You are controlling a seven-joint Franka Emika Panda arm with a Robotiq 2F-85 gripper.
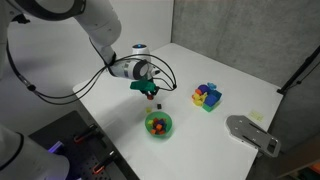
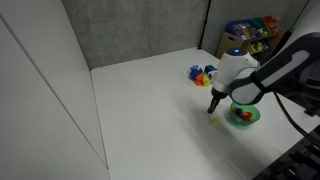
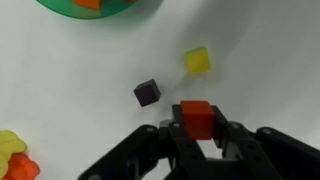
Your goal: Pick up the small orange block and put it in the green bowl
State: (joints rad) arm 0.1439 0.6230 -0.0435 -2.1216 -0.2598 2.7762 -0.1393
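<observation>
White table (image 1: 240, 70); gripper (image 3: 198, 128) clamped on small orange block (image 3: 198, 114) nr green bowl (image 1: 159, 125)

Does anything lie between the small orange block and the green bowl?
Wrist view: a dark purple cube lies near the line from the small orange block to the green bowl; a yellow cube lies off it.

On the white table (image 1: 235, 65), a dark purple cube (image 3: 147, 92) sits just ahead of the fingers (image 3: 150, 150), a little to their left. A tiny yellow cube (image 3: 198, 61) lies farther ahead, apart from the purple one. Off to the fingers' left is a cluster of blue, yellow and purple blocks (image 1: 207, 96), only its yellow and reddish edge showing in the wrist view. A flat grey object (image 1: 250, 132) rests at the table's corner, well apart from them.
</observation>
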